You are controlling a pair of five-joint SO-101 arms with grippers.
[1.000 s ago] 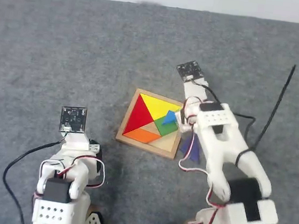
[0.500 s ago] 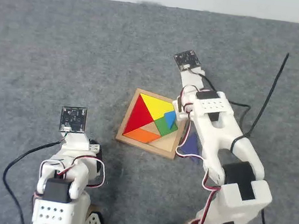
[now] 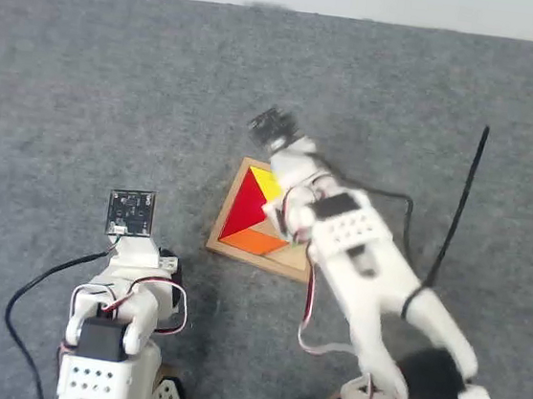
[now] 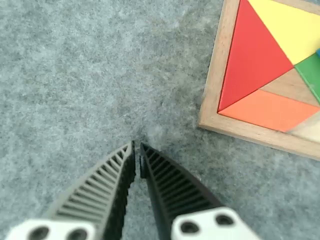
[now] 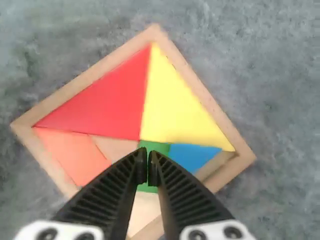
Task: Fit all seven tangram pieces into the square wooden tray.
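Note:
The square wooden tray (image 3: 252, 259) lies mid-table with red (image 3: 241, 211), orange (image 3: 254, 241) and yellow (image 3: 266, 182) pieces in it. My right arm (image 3: 340, 232) stretches over its right half. In the right wrist view my right gripper (image 5: 148, 152) is shut and holds nothing, its tips above the green piece (image 5: 149, 146), with the blue piece (image 5: 192, 155), yellow triangle (image 5: 172, 112), red triangle (image 5: 107, 110) and orange piece (image 5: 70, 155) around it. A bare wooden gap (image 5: 112, 146) shows beside the orange piece. My left gripper (image 4: 136, 145) is shut over the carpet, short of the tray rim (image 4: 214, 95).
Grey carpet covers the whole table. My left arm (image 3: 122, 279) sits at the near left, well apart from the tray. A black cable (image 3: 457, 221) runs along the right arm's far side. Open carpet lies to the left of and beyond the tray.
My right arm has swung left across the tray and now covers its right half and the dark blue piece that lay on the carpet beside it. The left arm has not moved.

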